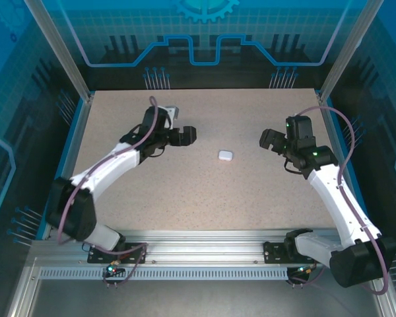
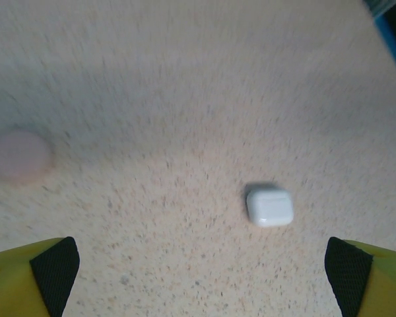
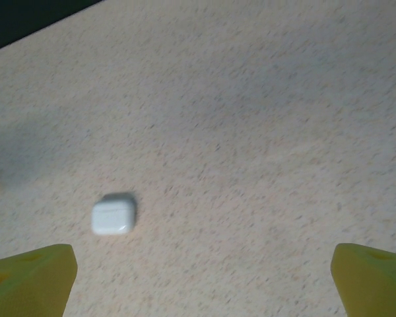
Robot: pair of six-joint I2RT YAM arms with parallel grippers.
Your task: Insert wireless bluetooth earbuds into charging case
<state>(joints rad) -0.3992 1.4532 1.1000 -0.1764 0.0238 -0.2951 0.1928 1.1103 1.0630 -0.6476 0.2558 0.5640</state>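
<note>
**Top external view.** The charging case lay flat near the middle of the table, well apart from every edge. The left gripper hung on the case's left and the right gripper on its right. Both were near the case but clear of it. The jaws of both stood spread wide and carried nothing.

**Left wrist view.** The charging case sat on bare table ahead of the spread fingers and nearer the right-hand one. The lid seam looked shut. We could not tell whether the earbuds lay inside. A pale pink blur showed at the left, and we could not identify it.

**Right wrist view.** The charging case sat ahead of the open fingers and close to the left-hand one. Nothing lay between the jaws.

**Handling.** We judged the case to be light, rigid and glossy, with rounded corners. It would probably slip or skid on the table under an off-centre pinch. We advise taking hold across the two broad flat faces of the lower body, below the lid seam. That leaves the hinged lid free to open. Close gently and squarely, since a hard squeeze on the rounded edges could squirt the case out.
</note>
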